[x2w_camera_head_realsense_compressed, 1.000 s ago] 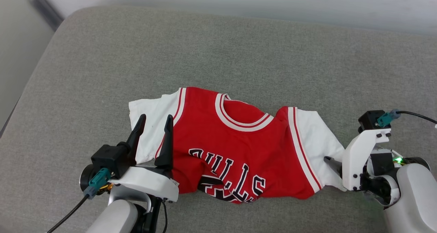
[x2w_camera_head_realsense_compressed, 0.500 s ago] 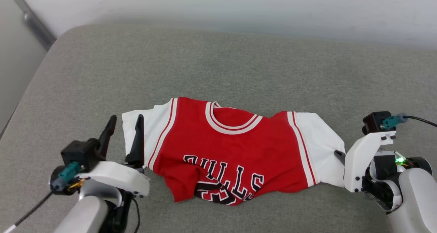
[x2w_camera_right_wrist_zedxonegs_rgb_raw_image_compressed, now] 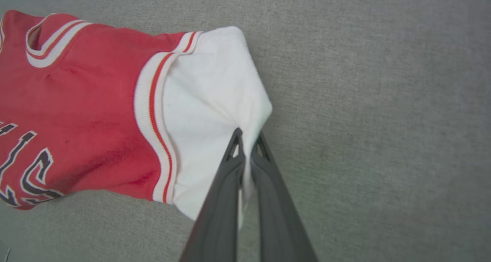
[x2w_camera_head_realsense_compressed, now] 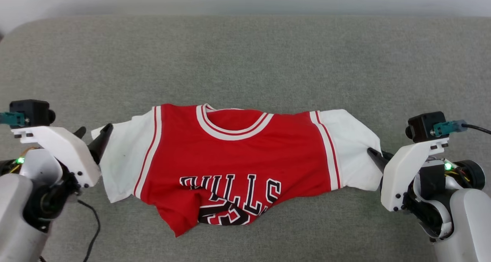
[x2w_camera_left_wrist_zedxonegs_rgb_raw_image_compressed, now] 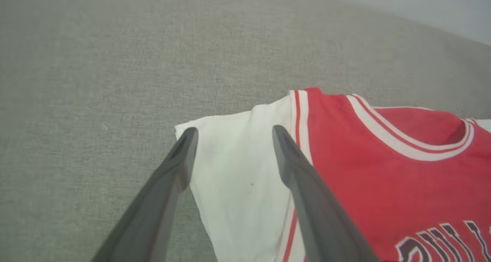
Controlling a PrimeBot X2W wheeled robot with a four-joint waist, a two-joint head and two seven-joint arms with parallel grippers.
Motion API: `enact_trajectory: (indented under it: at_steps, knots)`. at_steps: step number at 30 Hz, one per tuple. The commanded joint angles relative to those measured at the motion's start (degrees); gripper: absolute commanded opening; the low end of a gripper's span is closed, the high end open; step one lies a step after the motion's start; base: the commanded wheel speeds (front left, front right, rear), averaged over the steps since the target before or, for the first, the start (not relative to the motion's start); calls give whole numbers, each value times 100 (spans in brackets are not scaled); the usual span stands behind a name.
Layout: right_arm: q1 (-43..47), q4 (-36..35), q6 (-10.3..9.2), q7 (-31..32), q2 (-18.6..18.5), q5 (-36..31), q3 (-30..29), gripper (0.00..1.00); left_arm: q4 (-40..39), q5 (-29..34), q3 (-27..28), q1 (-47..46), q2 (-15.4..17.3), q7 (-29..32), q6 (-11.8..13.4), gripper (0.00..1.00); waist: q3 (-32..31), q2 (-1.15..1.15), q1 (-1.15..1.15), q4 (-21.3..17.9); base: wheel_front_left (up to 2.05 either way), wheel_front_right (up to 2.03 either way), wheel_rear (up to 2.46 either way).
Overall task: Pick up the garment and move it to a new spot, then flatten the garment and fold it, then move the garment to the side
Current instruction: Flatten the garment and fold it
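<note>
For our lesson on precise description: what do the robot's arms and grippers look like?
The left gripper and right gripper each have two long, tapering dark grey fingers on a white angular bracket. Each bracket carries a black camera block with a teal connector; a black cable leaves the right one. Green lights glow at the wrists. The forearms are pale grey shells.

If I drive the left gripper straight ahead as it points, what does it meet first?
Probably the white sleeve of the garment, lying between the left gripper's open fingers; height above the cloth is unclear.
</note>
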Motion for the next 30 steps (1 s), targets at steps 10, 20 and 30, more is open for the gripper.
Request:
enact_trajectory:
  at_steps: [10,20,30]
  knots:
    - [28,-314,-5,-88,131,-75,-45,0,901,-749,-175,-469,375,1834,-324,100,639,0,-1,-425,0,0,0]
    - [74,-423,-5,-25,167,-85,-48,0,1798,-890,-803,-529,-459,2390,-603,0,685,0,-1,-477,0,0,0]
    - [181,-420,-6,-69,40,-211,-244,0,1905,-245,-686,-1099,-399,1132,-768,0,193,0,-1,-263,0,0,0]
